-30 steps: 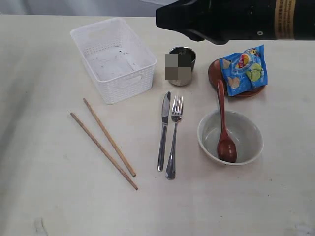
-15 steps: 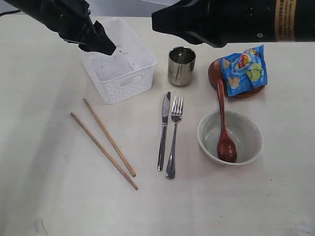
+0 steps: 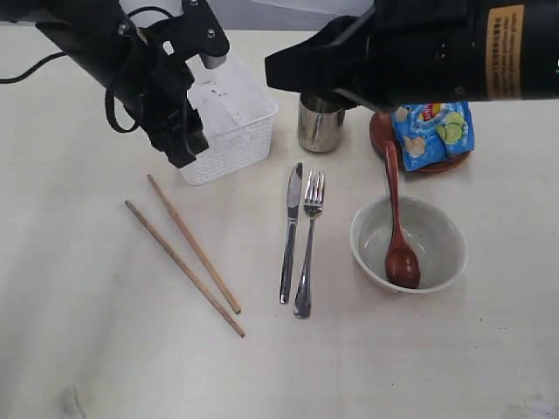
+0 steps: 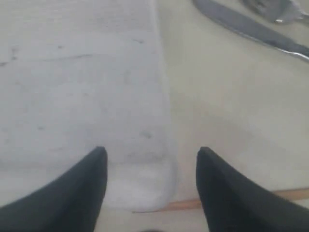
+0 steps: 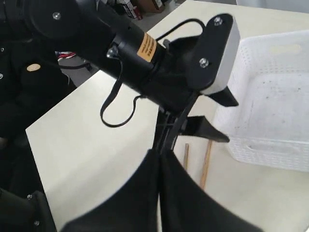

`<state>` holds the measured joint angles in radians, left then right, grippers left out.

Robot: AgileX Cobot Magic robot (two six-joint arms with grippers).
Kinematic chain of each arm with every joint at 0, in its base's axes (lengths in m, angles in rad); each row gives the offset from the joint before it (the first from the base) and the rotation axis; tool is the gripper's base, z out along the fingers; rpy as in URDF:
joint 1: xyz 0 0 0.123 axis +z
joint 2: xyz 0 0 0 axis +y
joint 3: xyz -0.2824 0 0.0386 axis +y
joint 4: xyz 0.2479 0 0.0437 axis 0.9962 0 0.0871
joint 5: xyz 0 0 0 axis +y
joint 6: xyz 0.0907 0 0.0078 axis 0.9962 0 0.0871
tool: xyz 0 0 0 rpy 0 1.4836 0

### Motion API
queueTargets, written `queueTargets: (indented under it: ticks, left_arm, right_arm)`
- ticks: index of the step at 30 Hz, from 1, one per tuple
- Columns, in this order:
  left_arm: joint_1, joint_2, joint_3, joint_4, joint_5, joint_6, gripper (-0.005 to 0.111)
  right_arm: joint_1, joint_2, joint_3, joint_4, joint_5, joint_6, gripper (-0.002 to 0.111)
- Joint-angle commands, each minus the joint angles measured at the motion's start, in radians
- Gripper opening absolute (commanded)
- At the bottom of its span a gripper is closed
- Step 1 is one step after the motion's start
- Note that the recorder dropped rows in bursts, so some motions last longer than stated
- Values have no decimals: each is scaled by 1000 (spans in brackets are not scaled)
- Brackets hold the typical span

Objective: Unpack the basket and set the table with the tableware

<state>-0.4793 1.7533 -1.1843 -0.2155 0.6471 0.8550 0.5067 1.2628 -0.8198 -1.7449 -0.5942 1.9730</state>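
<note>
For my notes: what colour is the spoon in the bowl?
Reddish-brown spoon; the exterior view shows it best.

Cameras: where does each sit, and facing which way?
Exterior view: above the table, looking down on basket, knife, fork, bowl; left arm and right arm show.
Left wrist view: on the left arm, looking down past its open jaws at the basket's corner.
Right wrist view: on the right arm, facing the left arm and basket; its shut jaws show.
Shared: all three see the basket.
</note>
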Motion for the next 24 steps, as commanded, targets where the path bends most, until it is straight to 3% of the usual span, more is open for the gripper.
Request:
queueTargets:
  ticks: [1, 6, 11, 14, 15, 16, 20, 24]
  left_arm:
    - [-7, 30, 6, 60, -49, -64, 49]
    - [-7, 101, 6, 45, -23, -53, 49]
    - [-7, 127, 6, 50, -92, -68, 45]
    - [-7, 125, 6, 50, -145, -106, 20]
    - [-7, 125, 6, 50, -175, -133, 4]
    - [-7, 125, 6, 50, -208, -148, 1]
    - [-7, 134, -2, 50, -334, -297, 0]
    - [34, 190, -87, 50, -330, -609, 0]
  right_arm:
    - [-5, 0, 13, 1, -4, 0, 0]
    - [-5, 0, 14, 1, -4, 1, 0]
    - [-5, 0, 14, 1, -4, 8, 0]
    - [-5, 0, 14, 1, -4, 8, 0]
    - [-5, 0, 14, 1, -4, 8, 0]
    - [-5, 0, 14, 1, -4, 8, 0]
    - [-5, 0, 14, 1, -4, 8, 0]
    - [-5, 0, 14, 1, -4, 8, 0]
